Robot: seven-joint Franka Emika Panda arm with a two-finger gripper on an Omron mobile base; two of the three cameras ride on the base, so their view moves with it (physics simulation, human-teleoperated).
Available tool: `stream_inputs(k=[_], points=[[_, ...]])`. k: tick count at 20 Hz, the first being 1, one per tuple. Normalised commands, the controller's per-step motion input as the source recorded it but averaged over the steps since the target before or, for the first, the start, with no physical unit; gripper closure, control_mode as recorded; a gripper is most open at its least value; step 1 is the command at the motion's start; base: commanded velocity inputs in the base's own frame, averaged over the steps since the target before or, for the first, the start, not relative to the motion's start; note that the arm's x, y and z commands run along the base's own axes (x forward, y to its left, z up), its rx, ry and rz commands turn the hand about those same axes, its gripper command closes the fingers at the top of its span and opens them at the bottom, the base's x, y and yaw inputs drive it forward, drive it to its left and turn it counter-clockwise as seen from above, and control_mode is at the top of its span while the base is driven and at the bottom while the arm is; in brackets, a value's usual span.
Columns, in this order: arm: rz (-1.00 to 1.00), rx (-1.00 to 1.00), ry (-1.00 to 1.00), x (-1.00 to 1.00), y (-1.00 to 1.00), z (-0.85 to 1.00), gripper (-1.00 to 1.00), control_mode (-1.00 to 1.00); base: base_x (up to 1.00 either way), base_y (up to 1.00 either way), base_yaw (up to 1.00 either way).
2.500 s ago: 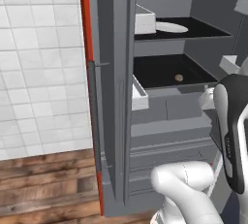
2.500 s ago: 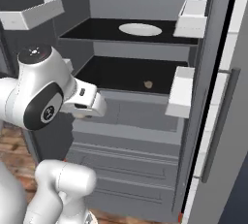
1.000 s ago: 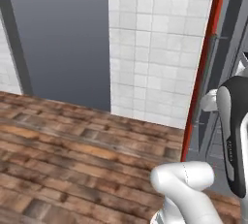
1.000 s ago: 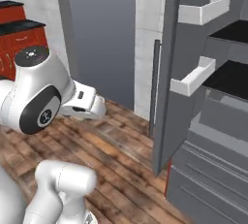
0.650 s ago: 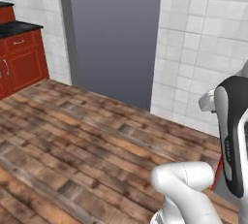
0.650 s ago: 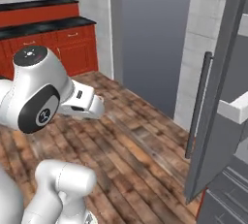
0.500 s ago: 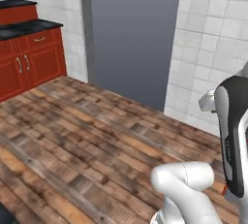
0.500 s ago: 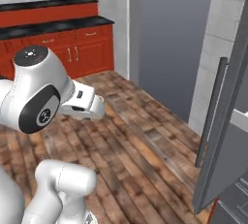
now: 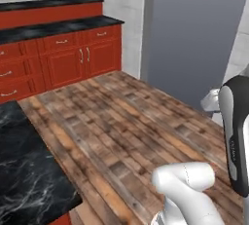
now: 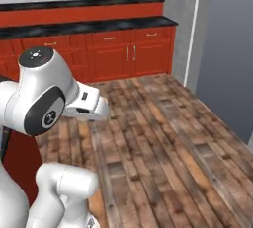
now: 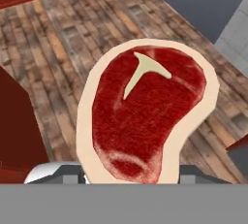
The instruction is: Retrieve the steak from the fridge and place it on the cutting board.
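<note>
My fingers clamp the steak [image 11: 145, 116] above the wood floor [image 9: 126, 121] — retrieval done, by the look of it — the cutting board remains to be reached.

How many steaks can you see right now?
1: the steak sits right in front of the hand camera, held between the gripper's fingers above the wooden floor. Others may be hidden out of frame.

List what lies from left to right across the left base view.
Black marble counter → red cabinets → wooden floor → grey panel → robot arm.
</note>
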Motion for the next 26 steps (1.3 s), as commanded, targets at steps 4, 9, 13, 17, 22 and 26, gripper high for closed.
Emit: stream_inputs(k=[4, 9, 13, 17, 22, 26], points=[[0.0, 0.0, 0.0, 0.0, 0.0, 0.0, 1.0, 1.0, -0.19, 0.75, 0.41], [0.0, 0.0, 0.0, 0.0, 0.0, 0.0, 1.0, 1.0, -0.25, 0.88, 0.4], [0.0, 0.0, 0.0, 0.0, 0.0, 0.0, 1.0, 1.0, -0.23, 0.96, 0.38], [0.0, 0.0, 0.0, 0.0, 0.0, 0.0, 1.0, 1.0, -0.15, 0.98, 0.34], [0.0, 0.0, 0.0, 0.0, 0.0, 0.0, 1.0, 1.0, 0.0, 0.93, 0.28], [0.0, 0.0, 0.0, 0.0, 0.0, 0.0, 1.0, 1.0, 0.0, 0.85, 0.24]])
